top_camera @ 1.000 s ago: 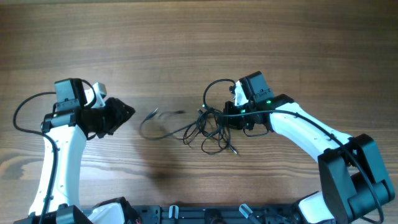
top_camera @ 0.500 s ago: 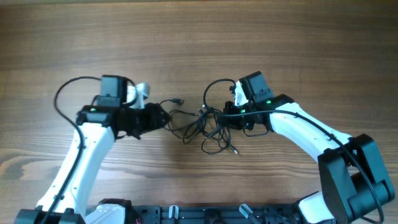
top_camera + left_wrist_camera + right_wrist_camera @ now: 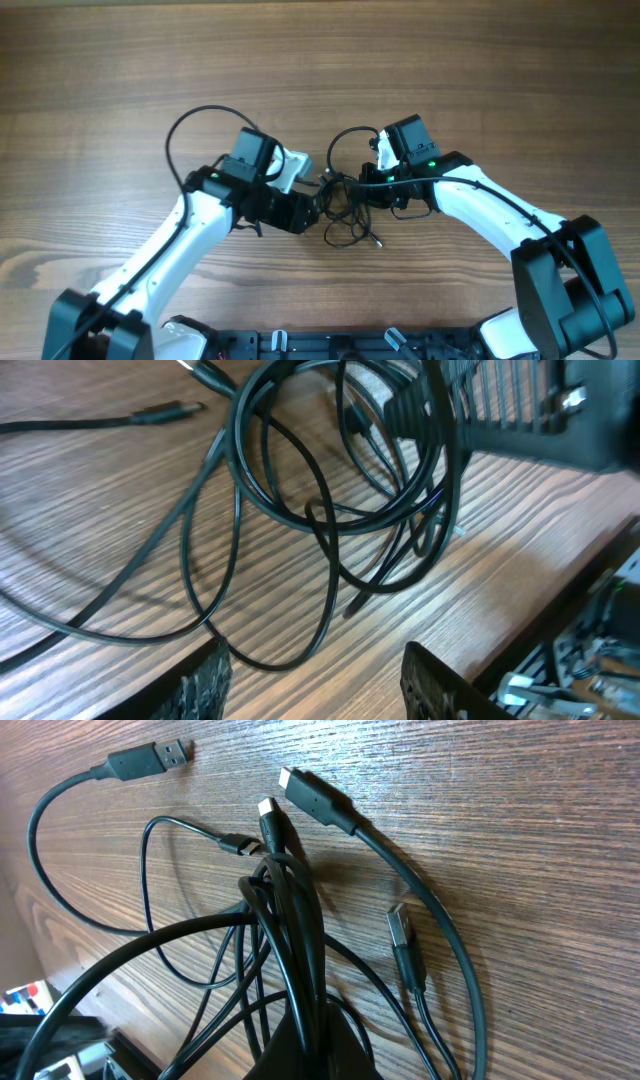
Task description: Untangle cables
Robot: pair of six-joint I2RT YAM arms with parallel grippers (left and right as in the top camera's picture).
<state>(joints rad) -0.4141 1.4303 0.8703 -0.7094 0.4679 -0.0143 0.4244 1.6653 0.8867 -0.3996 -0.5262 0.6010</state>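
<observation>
The cables (image 3: 345,207) lie in a black tangle of loops at the table's middle. My right gripper (image 3: 368,192) sits at the tangle's right side. In the right wrist view it (image 3: 320,1045) is shut on a bundle of cables (image 3: 300,910), with several plug ends (image 3: 150,760) fanned out on the wood beyond. My left gripper (image 3: 312,208) is at the tangle's left edge. In the left wrist view it (image 3: 320,690) is open and empty, with a cable loop (image 3: 331,575) lying just ahead of its fingers.
A thick black robot wire (image 3: 335,150) arcs above the tangle by the right wrist. Another (image 3: 185,130) loops over the left arm. The table's front rail (image 3: 330,345) runs along the bottom edge.
My left arm has swung right from the table's left side up to the tangle. The loose strands on the left are now bunched against the tangle. The right arm has not moved.
</observation>
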